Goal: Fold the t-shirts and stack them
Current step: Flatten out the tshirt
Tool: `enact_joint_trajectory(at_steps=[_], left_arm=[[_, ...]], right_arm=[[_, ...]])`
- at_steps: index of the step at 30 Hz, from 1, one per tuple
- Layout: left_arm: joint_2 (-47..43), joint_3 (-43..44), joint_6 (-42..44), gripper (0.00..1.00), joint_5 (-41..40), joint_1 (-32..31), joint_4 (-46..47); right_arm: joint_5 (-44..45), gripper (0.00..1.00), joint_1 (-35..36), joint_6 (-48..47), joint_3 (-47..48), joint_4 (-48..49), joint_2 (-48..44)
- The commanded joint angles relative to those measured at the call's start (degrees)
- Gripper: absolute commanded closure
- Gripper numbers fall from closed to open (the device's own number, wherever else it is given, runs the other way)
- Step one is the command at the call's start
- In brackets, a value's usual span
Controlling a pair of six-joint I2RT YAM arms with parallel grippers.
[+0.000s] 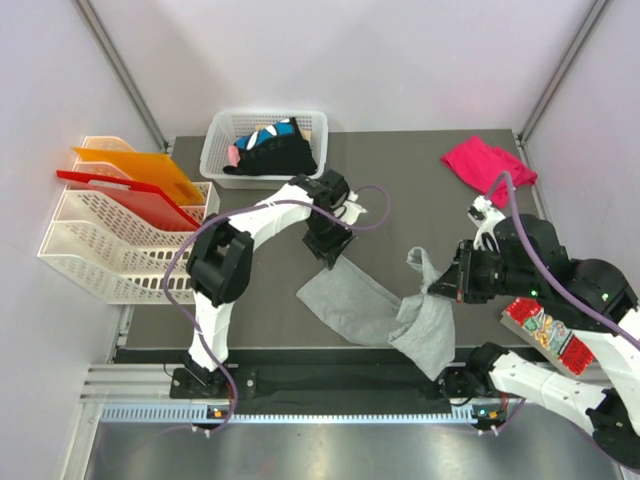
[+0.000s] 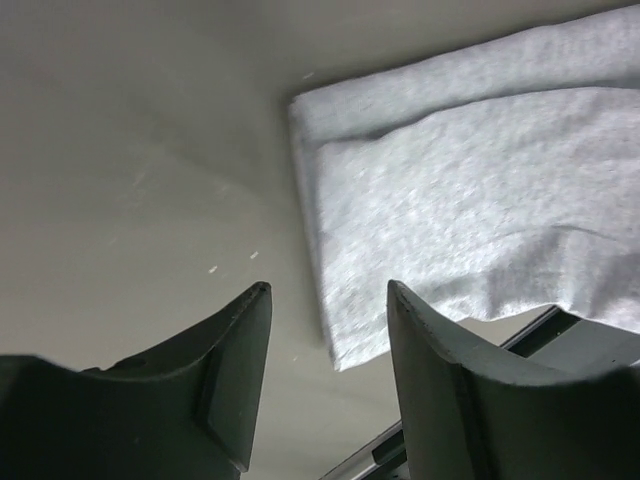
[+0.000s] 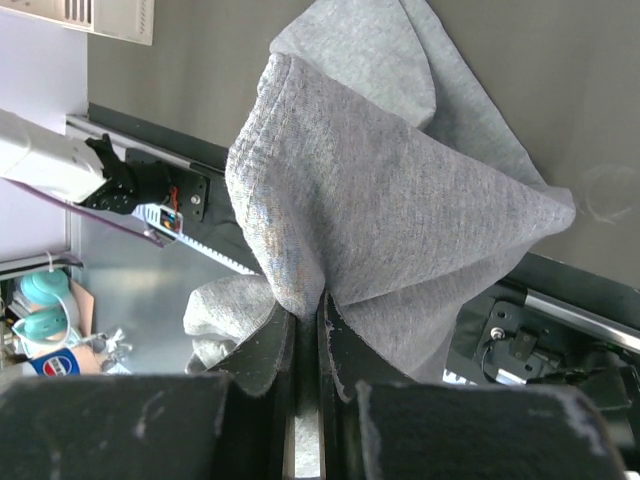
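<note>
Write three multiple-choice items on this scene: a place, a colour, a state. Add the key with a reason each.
1. Where does the pink t-shirt lie? A. in the white basket B. far right corner of the table C. under the left arm
2. What colour is the pinched t-shirt at the right gripper? A. grey B. black C. orange
3. The left gripper is: A. open, empty B. shut on cloth C. shut on a packet
Key: 1 B, it lies alone by that corner. 2 A, grey cloth rises from the shut fingers. 3 A, a bare gap shows between its fingers.
</note>
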Motion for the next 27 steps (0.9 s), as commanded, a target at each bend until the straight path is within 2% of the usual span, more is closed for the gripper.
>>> enact_joint_trajectory(at_steps=[1,9,19,22,24,27], left_arm=[[2.3,2.9,0.2,0.44,2.3,-2.2,0.0],[6.5,5.2,-0.6,0.4,2.3,-2.3,1.5],[10.3,7.4,-1.0,0.4,1.3,-2.3,3.2],[10.4,7.7,-1.2,0.72,1.6,-2.3,3.0],[9.8,8.1,-1.2,1.0,1.2,-2.3,2.8],[8.7,10.9,-0.6,1.0,-1.2,-1.8,1.3]], right_arm=[[-1.0,0.98,1.0,0.1,0.1,5.2,1.0],[-1.1,0.99,1.0,-0.5,-0.3,6.5,1.8],[-1.6,1.0,1.0,-1.7,-0.1,7.5,2.7],[-1.4,1.0,0.9,-2.0,0.1,7.4,3.0],[-1.1,1.0,1.0,-2.4,0.3,7.5,3.4],[-1.0,1.0,1.0,-3.1,0.5,8.1,4.1]])
